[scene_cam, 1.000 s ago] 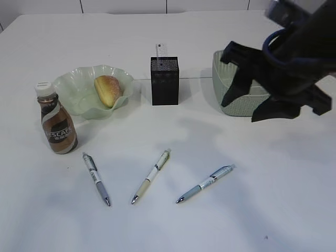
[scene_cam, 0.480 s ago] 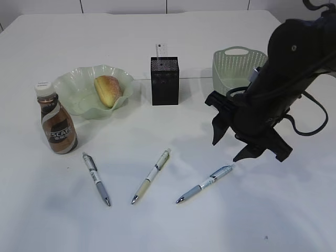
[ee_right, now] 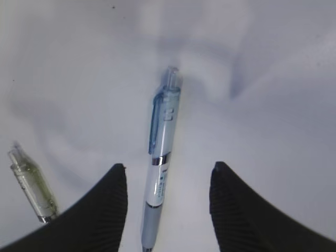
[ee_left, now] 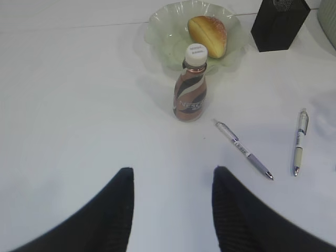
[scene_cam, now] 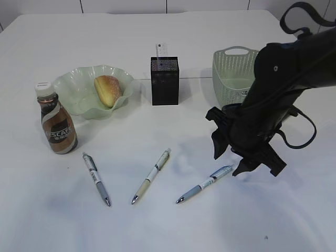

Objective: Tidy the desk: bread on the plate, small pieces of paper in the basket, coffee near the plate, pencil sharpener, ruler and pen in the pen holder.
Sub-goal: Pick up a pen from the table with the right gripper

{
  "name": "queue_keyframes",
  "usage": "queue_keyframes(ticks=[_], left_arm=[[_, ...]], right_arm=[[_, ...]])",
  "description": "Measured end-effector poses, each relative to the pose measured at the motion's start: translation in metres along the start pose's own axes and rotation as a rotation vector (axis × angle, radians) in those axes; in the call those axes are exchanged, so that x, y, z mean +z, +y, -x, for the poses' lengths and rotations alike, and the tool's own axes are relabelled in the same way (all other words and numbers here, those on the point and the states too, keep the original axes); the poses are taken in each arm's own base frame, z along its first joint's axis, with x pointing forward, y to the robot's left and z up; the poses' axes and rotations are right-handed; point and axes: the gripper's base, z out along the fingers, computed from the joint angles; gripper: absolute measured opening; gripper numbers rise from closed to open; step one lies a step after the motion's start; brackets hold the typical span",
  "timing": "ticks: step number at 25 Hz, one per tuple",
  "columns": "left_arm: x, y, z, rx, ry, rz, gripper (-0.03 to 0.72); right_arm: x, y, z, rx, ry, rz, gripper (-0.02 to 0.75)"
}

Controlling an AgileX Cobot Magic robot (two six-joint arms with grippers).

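Note:
Three pens lie on the white table: a grey one [scene_cam: 96,178], a cream one [scene_cam: 151,176] and a blue one [scene_cam: 206,184]. My right gripper [scene_cam: 226,163] is open and low over the clip end of the blue pen. In the right wrist view the blue pen [ee_right: 165,115] lies between the open jaws [ee_right: 168,166], untouched, with the cream pen [ee_right: 31,191] at the left. The bread [scene_cam: 107,89] lies on the green plate [scene_cam: 73,84]. The coffee bottle [scene_cam: 58,126] stands beside the plate. A ruler [scene_cam: 161,51] sticks out of the black pen holder [scene_cam: 165,81]. My left gripper [ee_left: 172,173] is open and empty.
The green basket [scene_cam: 236,79] stands at the back right, behind my right arm. The left wrist view shows the coffee bottle [ee_left: 190,94], bread [ee_left: 207,35], plate [ee_left: 163,31], pen holder [ee_left: 278,23] and two pens [ee_left: 244,149] [ee_left: 299,142].
My right arm has come down and forward from above the basket to the blue pen, with its jaws open. Nothing else has moved.

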Motion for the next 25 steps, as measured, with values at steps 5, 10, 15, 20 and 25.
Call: queue_keyframes(ticks=[5,10,15,20,25], left_arm=[[0.000,0.000,0.000,0.000,0.000,0.000,0.340],[0.000,0.000,0.000,0.000,0.000,0.000,0.340],[0.000,0.000,0.000,0.000,0.000,0.000,0.340],[0.000,0.000,-0.001,0.000,0.013,0.002,0.340],[0.000,0.001,-0.003,0.002,0.030,0.008,0.340]], right_arm=[[0.011,0.001,0.001,0.014,0.000,-0.007,0.405],[0.016,0.001,0.001,0.032,0.015,-0.008,0.405],[0.016,0.006,0.003,0.037,-0.006,0.046,0.405],[0.015,0.009,0.001,0.075,0.013,0.076,0.405],[0.015,0.009,0.001,0.087,0.022,0.081,0.405]])
